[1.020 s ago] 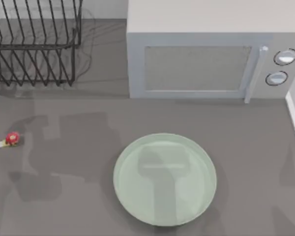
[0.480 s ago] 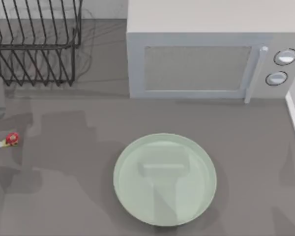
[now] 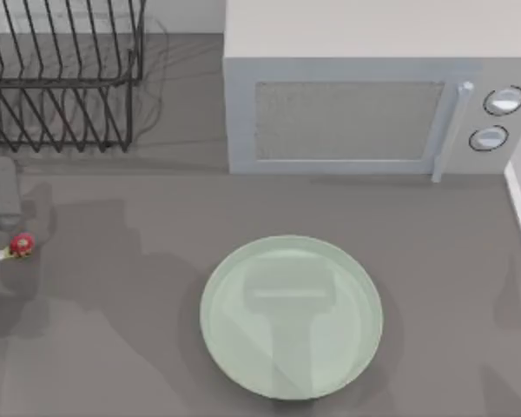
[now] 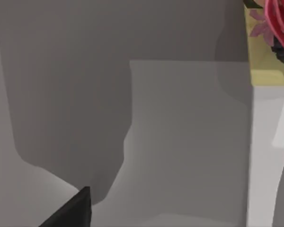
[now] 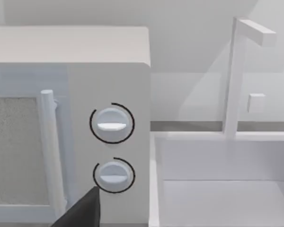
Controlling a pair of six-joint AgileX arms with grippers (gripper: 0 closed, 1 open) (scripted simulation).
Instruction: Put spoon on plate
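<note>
Grey tabletop (image 3: 139, 347) seen from above, with a pale mint-green plate (image 3: 291, 317) lying bare near the front centre. Far off at the table's left edge, a small white spoon (image 3: 9, 249), only its red knobbed handle end and a sliver of white handle inside the frame, well apart from the plate. Just behind the knob, a grey finger-like part of the left gripper (image 3: 4, 187) reaching in from the left edge, close to the spoon but not visibly touching it; cannot tell whether its jaws are spread or closed. Behind, a black wire dish rack (image 3: 61, 78) at the back left and a white microwave (image 3: 365, 95) at the back centre and right. Right wrist view facing the microwave's two dials and a white sink beside it, right arm apparently parked off to the right, jaw state not discernible either. Step in hand, by judgement: approach to the spoon, grasp not yet made. Next move likely calls for lowering over the thin handle, pinching it, then carrying it rightward to the plate
</note>
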